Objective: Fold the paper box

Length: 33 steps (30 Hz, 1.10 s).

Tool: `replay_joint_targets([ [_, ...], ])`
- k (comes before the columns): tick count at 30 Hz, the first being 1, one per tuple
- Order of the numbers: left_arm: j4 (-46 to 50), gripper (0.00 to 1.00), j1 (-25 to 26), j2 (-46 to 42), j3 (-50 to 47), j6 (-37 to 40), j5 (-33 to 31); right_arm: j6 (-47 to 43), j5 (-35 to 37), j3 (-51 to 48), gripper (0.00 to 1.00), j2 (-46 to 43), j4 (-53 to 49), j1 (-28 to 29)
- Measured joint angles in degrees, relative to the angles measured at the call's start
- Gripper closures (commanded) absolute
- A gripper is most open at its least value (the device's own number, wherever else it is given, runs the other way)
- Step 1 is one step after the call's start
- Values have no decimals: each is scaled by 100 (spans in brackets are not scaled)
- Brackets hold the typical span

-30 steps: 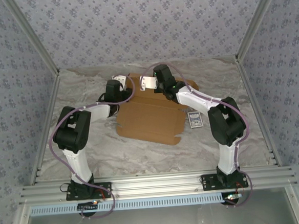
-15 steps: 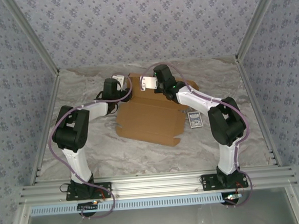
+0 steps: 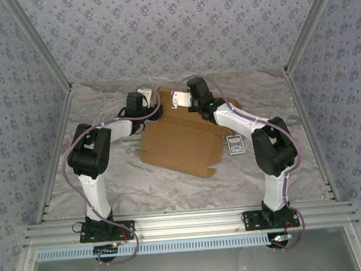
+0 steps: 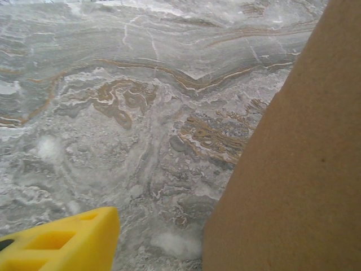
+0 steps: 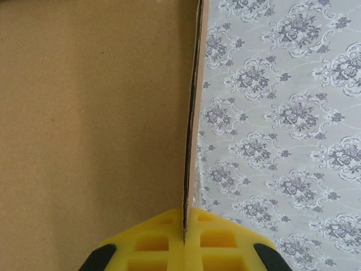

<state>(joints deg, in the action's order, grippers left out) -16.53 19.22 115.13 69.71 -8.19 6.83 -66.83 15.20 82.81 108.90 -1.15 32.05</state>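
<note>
Paper box on table, far flap lifted. Right pincer pinching flap edge, no change. Left pincer shifted twd box's back-left corner in last sec; part open. Prob lining up 2nd grip for fold.

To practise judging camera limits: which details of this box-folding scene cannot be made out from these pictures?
The left end effector: in the top view its wrist covers the fingers; in the left wrist view the cardboard hides all but one yellow finger, so how wide it is open is unclear.
The paper box: far edge hidden under both arms, top view.
The small card: print too small, top view.
</note>
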Motion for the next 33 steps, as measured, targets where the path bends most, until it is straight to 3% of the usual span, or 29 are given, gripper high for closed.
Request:
replay_joint_targets([
  [7,7,40,-44,125,79,-13,271,0,-2,0,100,0,-20,0],
  [20,2,63,-13,201,186,-354,404,42,-2,0,100,0,-7,0],
  [33,129,70,501,210,304,-1071,-1224,107,59,0,100,0,0,7],
])
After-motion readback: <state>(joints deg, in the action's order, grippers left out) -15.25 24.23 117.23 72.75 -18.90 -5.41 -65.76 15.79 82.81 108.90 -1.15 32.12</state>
